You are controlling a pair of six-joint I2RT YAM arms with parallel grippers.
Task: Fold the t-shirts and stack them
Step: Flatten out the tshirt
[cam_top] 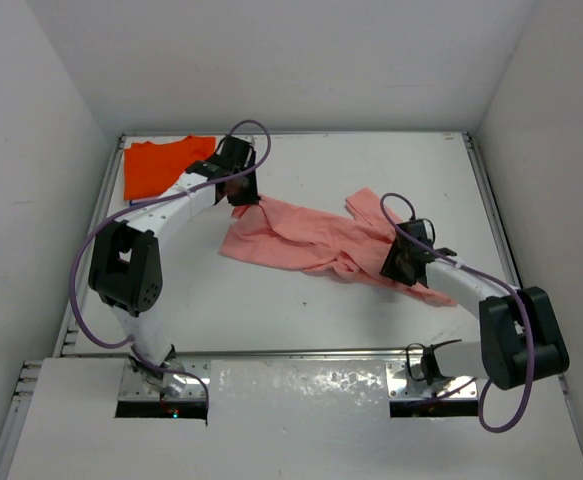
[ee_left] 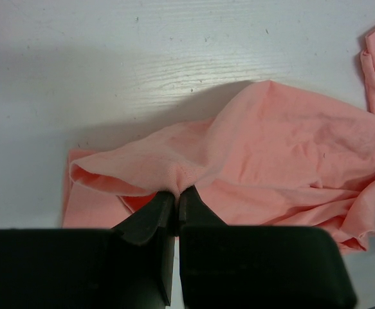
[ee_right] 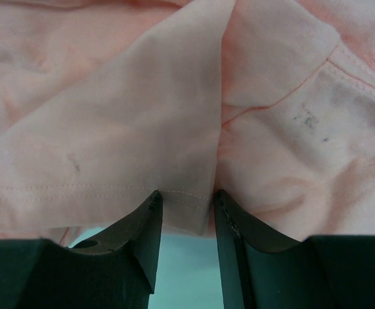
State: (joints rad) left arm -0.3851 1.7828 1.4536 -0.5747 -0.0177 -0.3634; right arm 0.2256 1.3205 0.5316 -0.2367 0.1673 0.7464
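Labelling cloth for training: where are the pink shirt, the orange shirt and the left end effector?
pink shirt [cam_top: 293, 236], top external view, crumpled middle.
orange shirt [cam_top: 157, 168], top external view, flat centre.
left end effector [ee_left: 175, 196], left wrist view, midway between fingertips.

Top view looks down from behind; wrist views sit close behind their jaws; all share the pink shirt [cam_top: 301, 238].
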